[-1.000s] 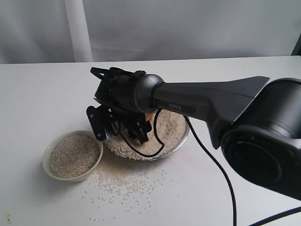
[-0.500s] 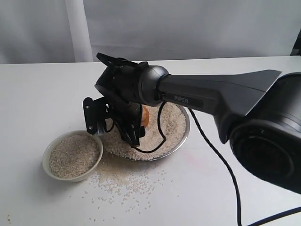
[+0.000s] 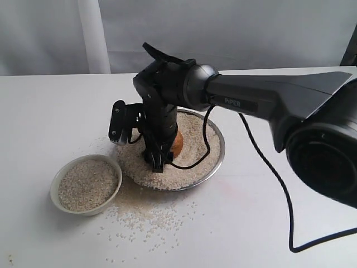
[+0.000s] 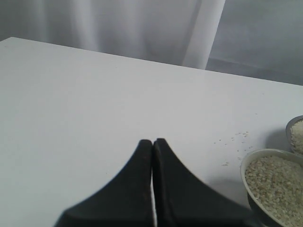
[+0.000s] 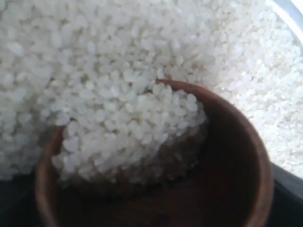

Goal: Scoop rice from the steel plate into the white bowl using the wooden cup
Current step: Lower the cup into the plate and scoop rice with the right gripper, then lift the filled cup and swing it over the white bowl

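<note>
The steel plate (image 3: 219,158) lies mid-table, heaped with rice (image 3: 196,146). My right gripper (image 3: 160,155) points down into it, shut on the wooden cup (image 3: 177,143), which is tipped on its side in the grains. Close up, the wooden cup (image 5: 236,161) has rice (image 5: 135,130) spilling into its dark mouth from the surrounding rice (image 5: 85,52). The white bowl (image 3: 56,183) sits left of the plate, nearly full of rice. My left gripper (image 4: 152,142) is shut and holds nothing, hovering over bare table beside the white bowl (image 4: 247,165); it is out of the exterior view.
Loose grains (image 3: 150,220) are scattered on the white table in front of the bowl and plate. A black cable (image 3: 262,167) trails from the right arm across the table's right side. A pale curtain hangs behind the table.
The right gripper has tilted more steeply down, keeping the cup in the rice near the plate's middle.
</note>
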